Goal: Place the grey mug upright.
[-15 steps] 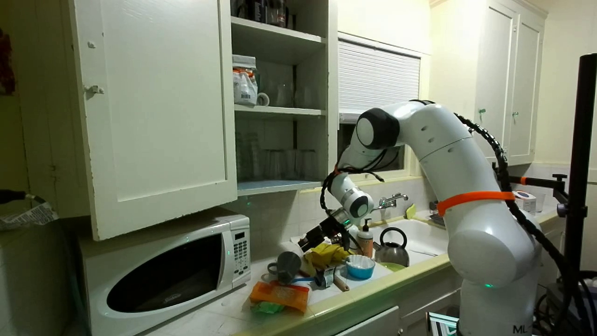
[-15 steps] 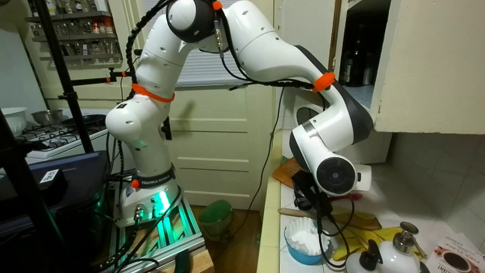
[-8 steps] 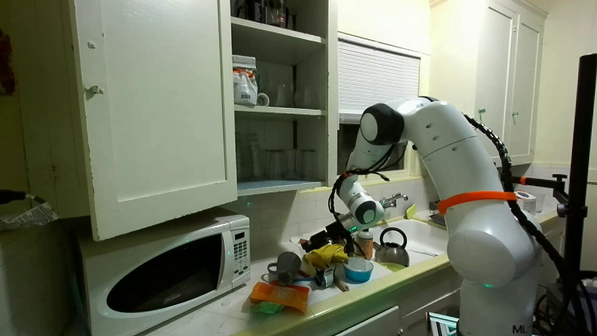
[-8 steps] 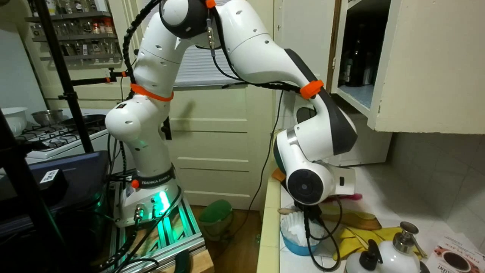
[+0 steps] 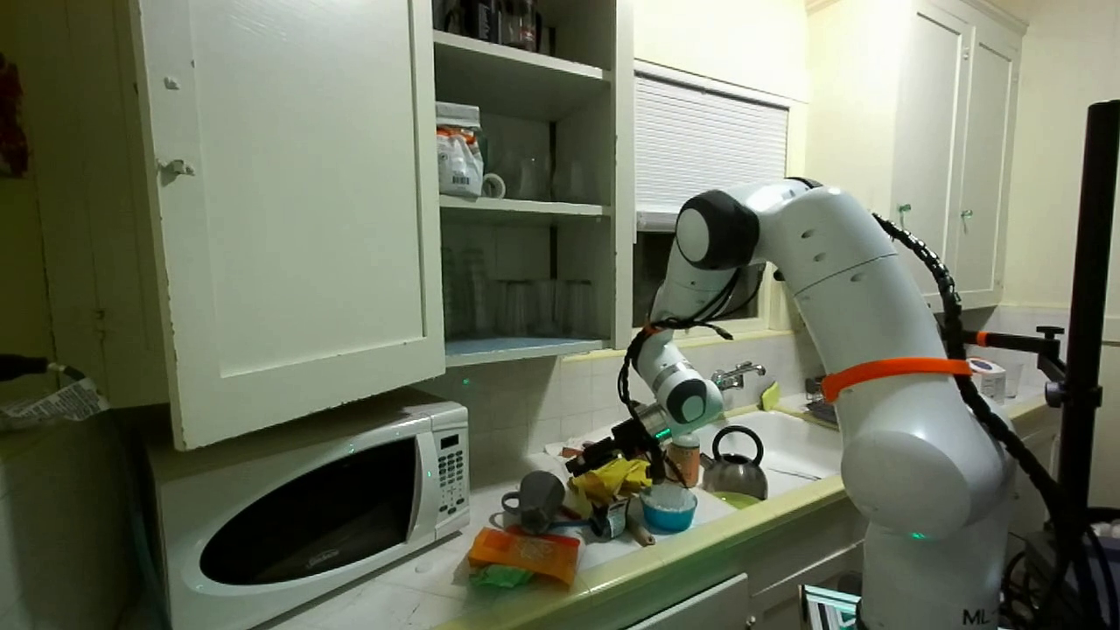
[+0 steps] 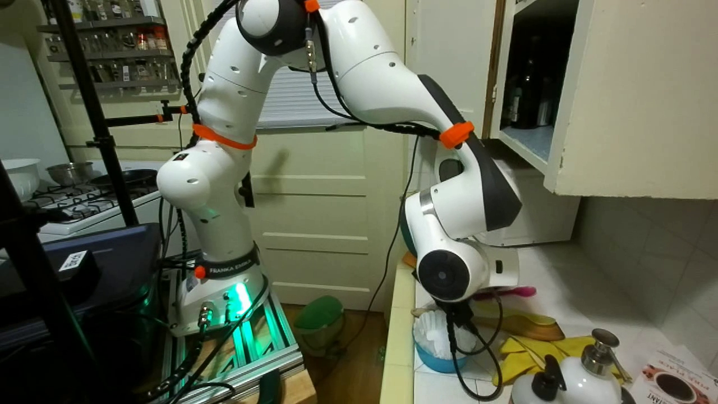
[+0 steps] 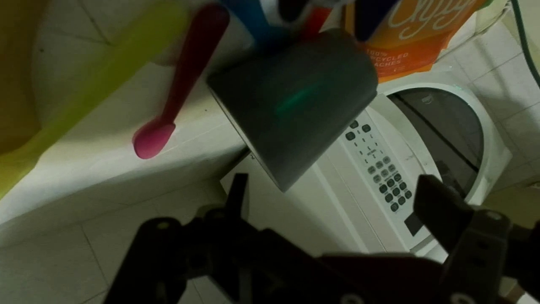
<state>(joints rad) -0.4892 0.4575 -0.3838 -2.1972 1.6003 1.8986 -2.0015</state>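
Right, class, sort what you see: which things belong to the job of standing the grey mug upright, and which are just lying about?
For the job:
grey mug, the thing to stand up
gripper, its jaws apart

Just lying about:
orange bag
blue bowl
kettle
white pump bottle

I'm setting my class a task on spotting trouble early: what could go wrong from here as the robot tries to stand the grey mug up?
The grey mug looks tipped over, so an off-centre touch might roll or slide it. In the wrist view an orange bag and a blue utensil crowd it, so the open gripper could catch them on closing. The microwave stands nearby, so the mug might bump it when turned.
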